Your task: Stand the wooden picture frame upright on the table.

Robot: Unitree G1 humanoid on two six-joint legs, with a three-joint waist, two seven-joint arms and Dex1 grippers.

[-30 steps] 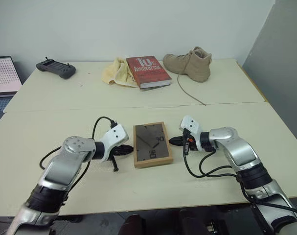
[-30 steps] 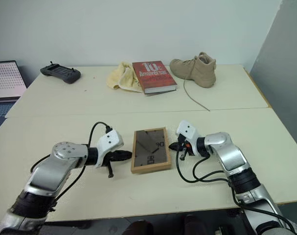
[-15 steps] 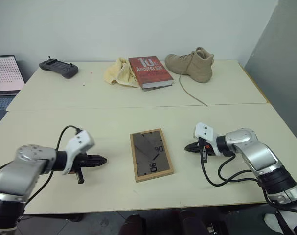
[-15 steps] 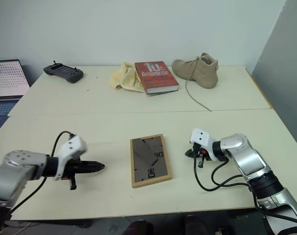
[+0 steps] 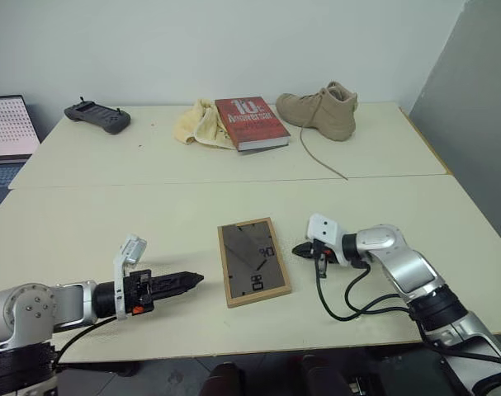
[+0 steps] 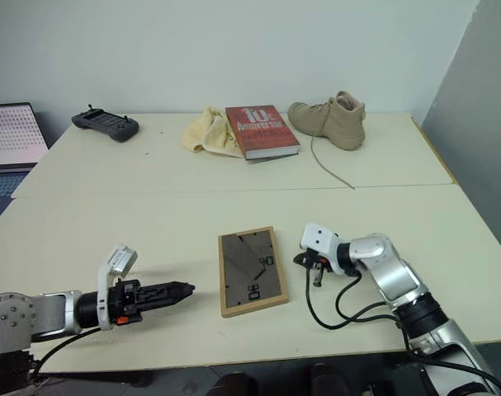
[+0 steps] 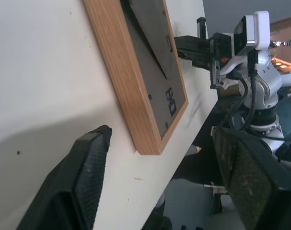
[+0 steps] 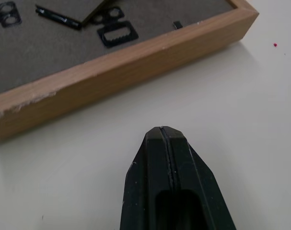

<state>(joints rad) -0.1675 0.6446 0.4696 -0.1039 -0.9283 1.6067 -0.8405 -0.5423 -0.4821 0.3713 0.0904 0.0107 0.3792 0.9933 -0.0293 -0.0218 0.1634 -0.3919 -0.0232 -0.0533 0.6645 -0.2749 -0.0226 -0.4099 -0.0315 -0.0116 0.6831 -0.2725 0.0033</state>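
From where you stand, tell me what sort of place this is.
Probably a robotics lab or test room: a plain cream table against a bare wall holds unrelated props, a boot, a red book and a picture frame, with a handheld controller and a laptop at the side.

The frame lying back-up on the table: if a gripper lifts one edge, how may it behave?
The frame looks rigid: wooden rim, flat back panel. Lying flat on the smooth table, it would probably slide before tipping up. Stood up, it seems thin and may topple easily.
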